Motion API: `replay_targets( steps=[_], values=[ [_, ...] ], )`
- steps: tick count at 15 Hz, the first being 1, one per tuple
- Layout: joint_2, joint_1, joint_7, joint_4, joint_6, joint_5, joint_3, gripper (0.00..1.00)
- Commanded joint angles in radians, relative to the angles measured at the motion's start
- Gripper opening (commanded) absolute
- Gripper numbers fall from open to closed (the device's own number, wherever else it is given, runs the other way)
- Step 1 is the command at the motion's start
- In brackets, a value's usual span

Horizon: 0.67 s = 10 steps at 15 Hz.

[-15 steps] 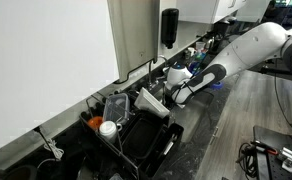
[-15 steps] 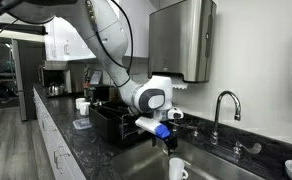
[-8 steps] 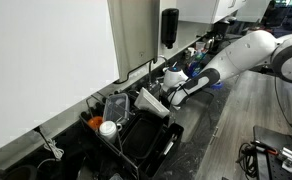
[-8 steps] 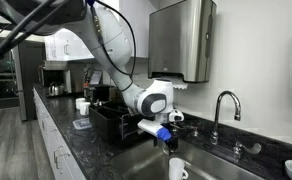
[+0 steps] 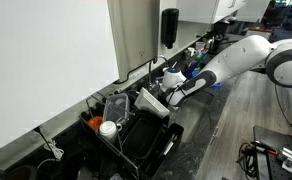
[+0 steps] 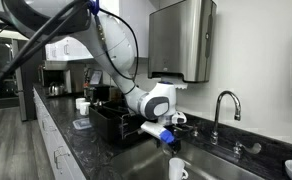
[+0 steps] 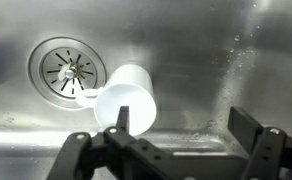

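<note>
arm has shifted slightly; hand (image 7: pixel 181 125) hangs spread above white cup (image 7: pixel 126 95) in sink (image 7: pixel 216 60).

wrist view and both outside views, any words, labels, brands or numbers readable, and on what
None can be read. The white mug standing in the sink looks plain in the wrist view; the paper towel dispenser in an exterior view shows no legible label.

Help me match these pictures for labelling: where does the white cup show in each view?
Exterior view: cup at the bottom edge, in the sink, under the claw.
Exterior view: not made out; the arm hides the sink.
Wrist view: cup at centre, just right of the drain.
Shared landmark: the open claw, seen in the first and last of these.
</note>
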Motion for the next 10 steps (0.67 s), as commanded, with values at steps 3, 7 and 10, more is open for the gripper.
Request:
replay_targets(
  steps=[3,7,10],
  values=[
    [0.061,-0.024,-0.027,0.072,-0.015,0.007,0.02,1.0],
    [0.093,-0.028,-0.028,0.11,-0.024,0.008,0.021,1.0],
    [0.118,-0.03,-0.027,0.14,-0.031,0.006,0.02,1.0]
  ],
)
